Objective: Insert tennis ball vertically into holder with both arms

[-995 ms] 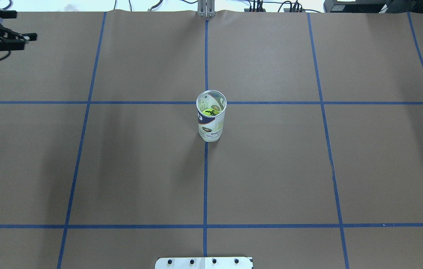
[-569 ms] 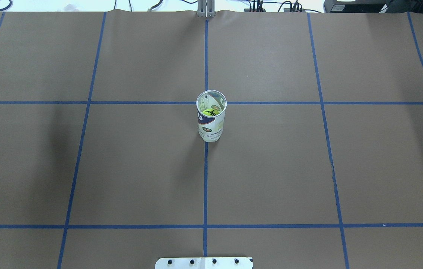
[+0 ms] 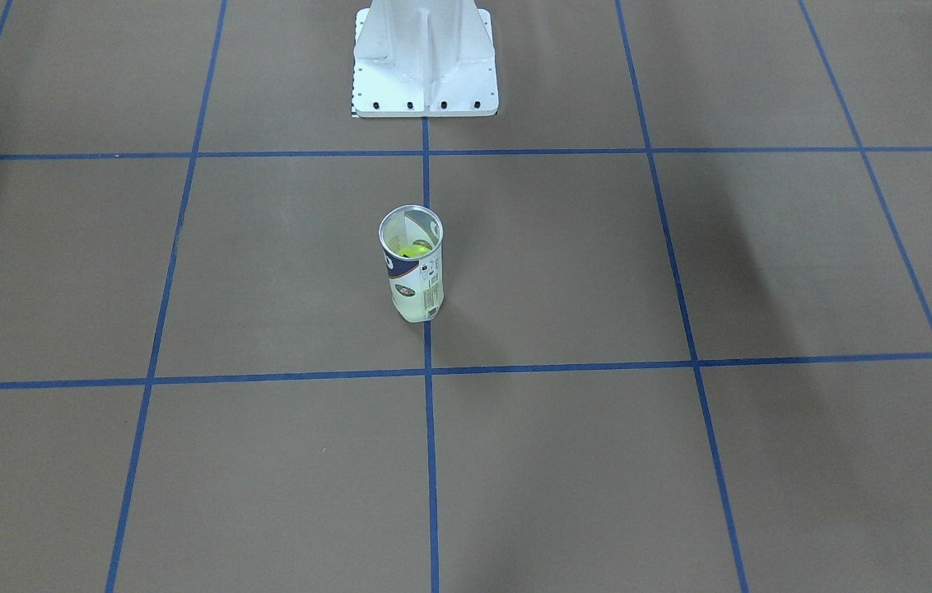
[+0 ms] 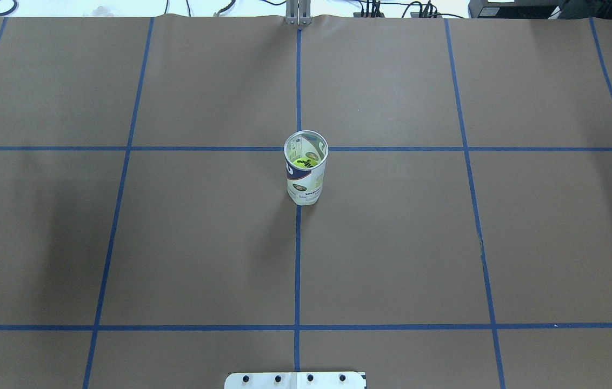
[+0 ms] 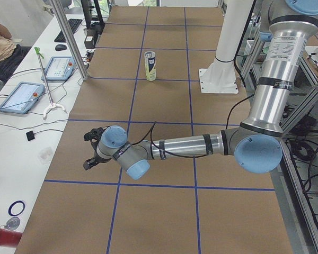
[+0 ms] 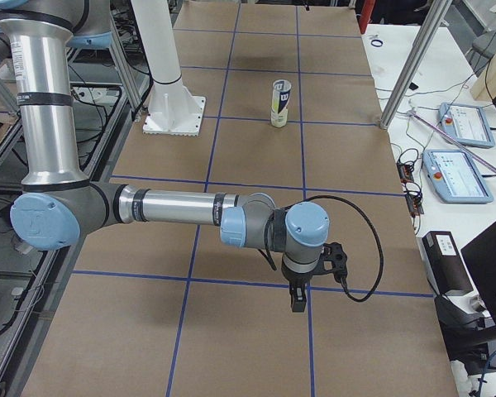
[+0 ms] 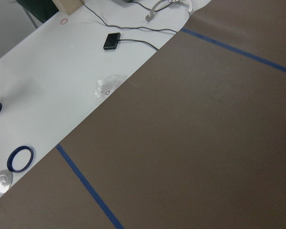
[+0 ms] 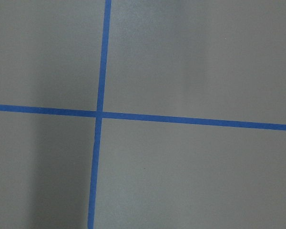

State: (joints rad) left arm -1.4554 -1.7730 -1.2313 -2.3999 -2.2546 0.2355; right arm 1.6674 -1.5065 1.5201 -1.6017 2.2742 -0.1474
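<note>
The holder, a clear can with a silver rim and a white and navy label, stands upright at the table's middle. It also shows in the front view and both side views. A yellow-green tennis ball lies inside it, also in the front view. Both arms are stretched low, far out to the table's ends. The left gripper shows in the left side view and just barely at the top edge of the right side view, and the right gripper only in the right side view. Both are open. Nothing shows in them.
The white pedestal base stands at the robot's side of the table. A white bench with tablets and cables runs along the table's long side opposite the robot. A blue ring and a black device lie on the bench.
The left gripper, seen at the overhead view's top left corner a second ago, has moved out of that view. The holder and ball have not moved.
</note>
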